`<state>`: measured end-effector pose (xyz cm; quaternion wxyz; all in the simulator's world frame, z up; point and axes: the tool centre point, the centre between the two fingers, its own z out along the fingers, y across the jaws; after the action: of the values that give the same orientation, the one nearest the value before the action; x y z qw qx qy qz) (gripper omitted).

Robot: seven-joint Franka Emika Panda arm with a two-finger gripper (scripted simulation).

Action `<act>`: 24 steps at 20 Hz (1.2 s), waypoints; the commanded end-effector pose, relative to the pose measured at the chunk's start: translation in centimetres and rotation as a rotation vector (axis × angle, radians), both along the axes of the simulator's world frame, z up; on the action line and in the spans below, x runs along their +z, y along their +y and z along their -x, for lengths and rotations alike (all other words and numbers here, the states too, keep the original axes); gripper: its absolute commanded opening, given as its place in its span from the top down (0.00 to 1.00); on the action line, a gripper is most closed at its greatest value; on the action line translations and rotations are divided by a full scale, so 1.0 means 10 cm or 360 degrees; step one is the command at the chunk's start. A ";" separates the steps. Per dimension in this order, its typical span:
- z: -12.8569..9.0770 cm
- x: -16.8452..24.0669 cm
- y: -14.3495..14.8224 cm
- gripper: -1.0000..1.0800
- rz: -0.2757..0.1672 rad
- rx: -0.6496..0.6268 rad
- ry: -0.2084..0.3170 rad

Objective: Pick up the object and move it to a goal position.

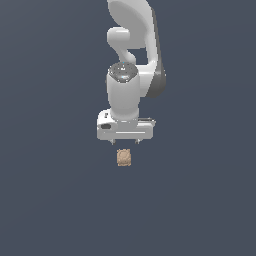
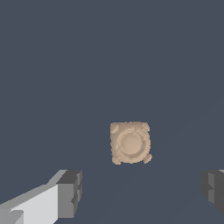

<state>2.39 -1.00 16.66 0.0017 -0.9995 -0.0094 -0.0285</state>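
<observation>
The object point(image 1: 124, 158) is a small tan-brown lumpy item with scalloped edges and a carved ring on its top face. It lies on the dark grey floor, just below the white gripper point(image 1: 124, 142) in the exterior view. In the wrist view the object point(image 2: 130, 143) lies ahead of the gap between the two dark fingertips point(image 2: 70, 192), not between them. The gripper point(image 2: 141, 192) is open and empty, its jaws set much wider than the object. The arm stands upright above it.
The flat dark grey floor point(image 1: 50, 200) spreads all around the object. The white arm point(image 1: 132, 45) rises behind the gripper in the exterior view. No other objects show.
</observation>
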 end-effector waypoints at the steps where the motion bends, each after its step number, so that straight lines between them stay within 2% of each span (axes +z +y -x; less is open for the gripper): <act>1: -0.02 -0.18 -0.02 0.04 0.0004 0.0021 0.0022; 9: -0.04 -0.66 -0.08 0.04 0.0009 0.0079 0.0078; 19: -0.03 -0.80 -0.09 0.04 0.0009 0.0090 0.0090; 24: -0.03 -1.01 -0.09 0.04 0.0009 0.0091 0.0090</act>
<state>2.73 -1.92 7.35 0.0000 -0.9993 -0.0377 -0.0007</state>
